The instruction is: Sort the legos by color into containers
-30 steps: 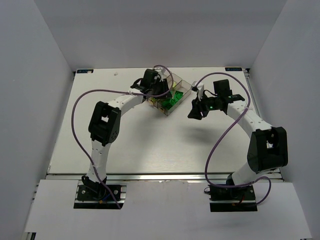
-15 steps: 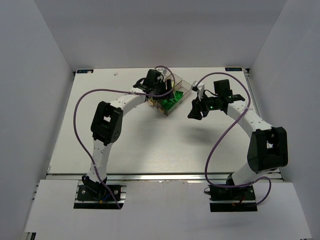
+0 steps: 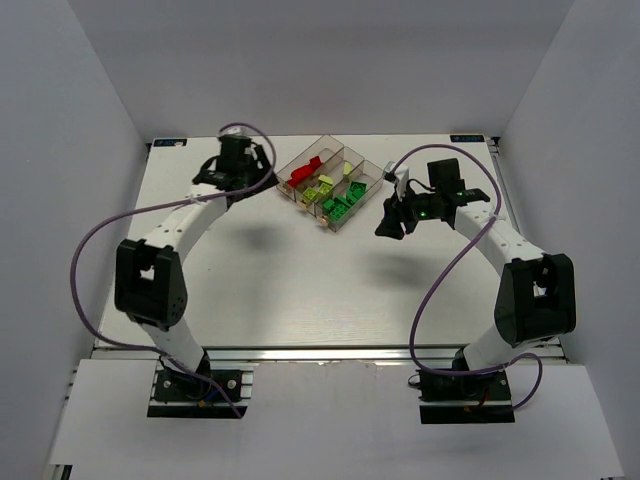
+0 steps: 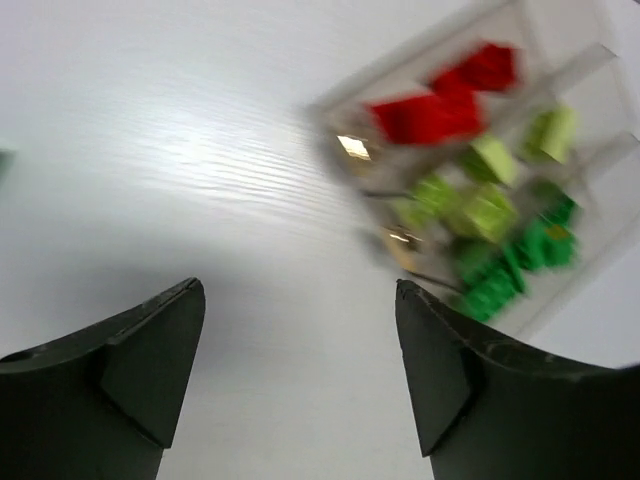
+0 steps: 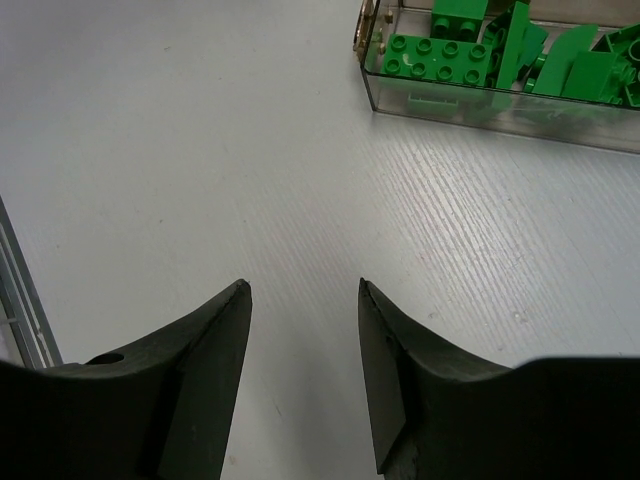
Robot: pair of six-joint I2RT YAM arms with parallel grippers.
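Inside the tray (image 3: 366, 166), the red legos (image 3: 302, 173), yellow-green legos (image 3: 322, 185) and green legos (image 3: 338, 206) are kept in separate compartments. The left gripper (image 3: 238, 166) is held open and empty left of the tray. The right gripper (image 3: 392, 222) is likewise held open and empty to the tray's right.

Built from white tube links and bulky black joint housings, left arm (image 3: 190, 215) and right arm (image 3: 485, 230) alike. Carries a thin purple cable (image 3: 77, 262) in a loose loop along each. Bolted down on black base plates (image 3: 195, 388). Shows a small green light (image 3: 422, 211) at the right wrist. Ends in matte black, wedge-shaped fingers (image 4: 150, 350), edges bevelled.
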